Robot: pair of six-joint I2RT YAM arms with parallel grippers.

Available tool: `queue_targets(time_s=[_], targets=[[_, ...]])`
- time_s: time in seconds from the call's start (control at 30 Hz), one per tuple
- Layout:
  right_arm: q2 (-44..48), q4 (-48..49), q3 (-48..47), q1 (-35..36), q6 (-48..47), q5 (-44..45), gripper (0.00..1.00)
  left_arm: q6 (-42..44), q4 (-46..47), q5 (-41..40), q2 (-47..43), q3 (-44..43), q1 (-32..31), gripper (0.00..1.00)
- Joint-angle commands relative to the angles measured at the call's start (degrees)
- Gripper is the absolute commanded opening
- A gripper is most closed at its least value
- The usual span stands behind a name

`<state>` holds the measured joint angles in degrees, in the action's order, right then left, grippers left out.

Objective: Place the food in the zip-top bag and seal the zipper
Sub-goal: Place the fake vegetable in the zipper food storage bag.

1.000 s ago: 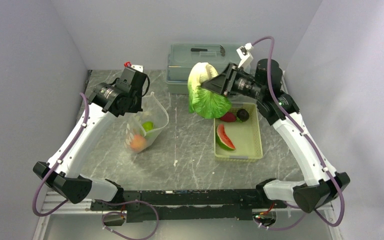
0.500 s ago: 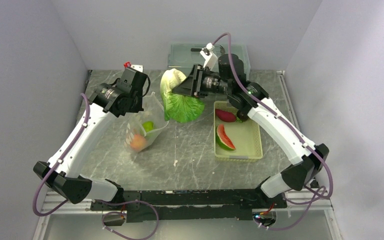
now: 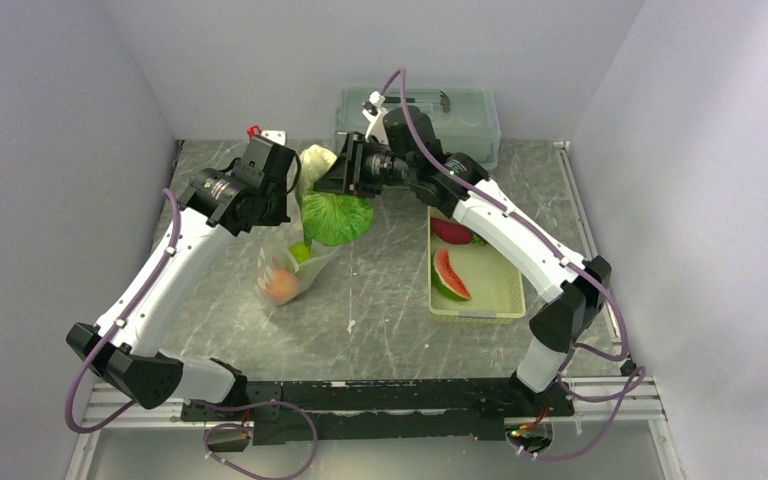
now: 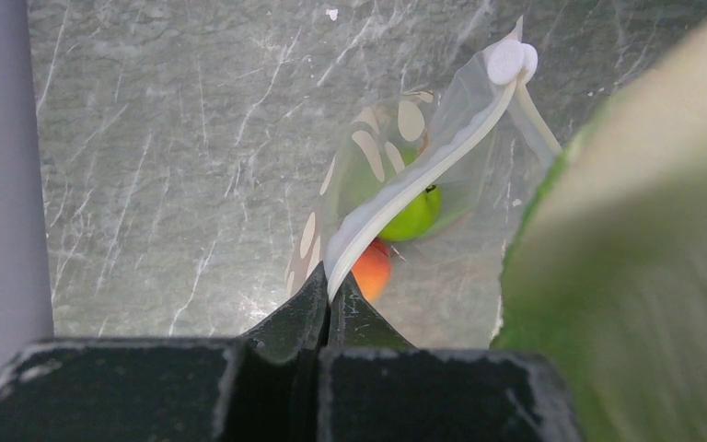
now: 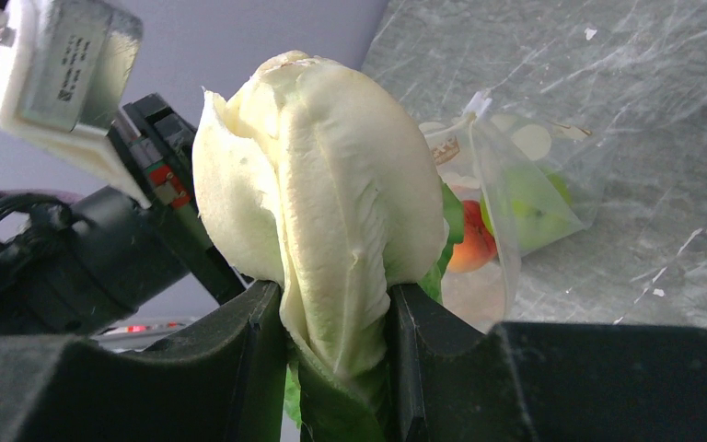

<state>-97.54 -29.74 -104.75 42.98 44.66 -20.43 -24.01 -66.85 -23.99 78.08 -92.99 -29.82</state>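
Swinging left from the tray (image 3: 512, 285), the right gripper (image 5: 336, 318), clamped on the lettuce (image 5: 318, 193), now hangs over the zip-top bag (image 3: 285, 270) toward the far-left corner of the table (image 3: 390, 300), its mouth edge pinched up by the left gripper (image 4: 329, 299) and seemingly open enough for dropping in.

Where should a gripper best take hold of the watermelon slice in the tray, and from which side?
From above, at the middle of the watermelon slice, fingers across its short width, rind to red edge. It lies flat in the tray, so a sideways approach would probably meet the walls.
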Motion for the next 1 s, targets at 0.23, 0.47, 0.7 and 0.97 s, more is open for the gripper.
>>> queue_targets(time_s=[0.23,0.47,0.7,0.97], targets=[[-4.47,1.50,-4.96,3.77,4.51,6.77,0.00,-4.20,2.15,1.03,-3.00,1.17,-0.06,0.00],[-4.36,5.82,-0.07,6.19,8.67,11.77,0.00,-6.07,2.62,2.78,-2.76,1.93,-0.06,0.00],[-5.02,6.24,0.39,8.02,10.19,15.61,0.00,-7.25,2.80,3.34,-2.94,2.66,-0.06,0.00],[-5.25,6.63,1.90,8.66,13.74,19.62,0.00,-7.98,3.04,3.98,-3.44,3.69,-0.06,0.00]])
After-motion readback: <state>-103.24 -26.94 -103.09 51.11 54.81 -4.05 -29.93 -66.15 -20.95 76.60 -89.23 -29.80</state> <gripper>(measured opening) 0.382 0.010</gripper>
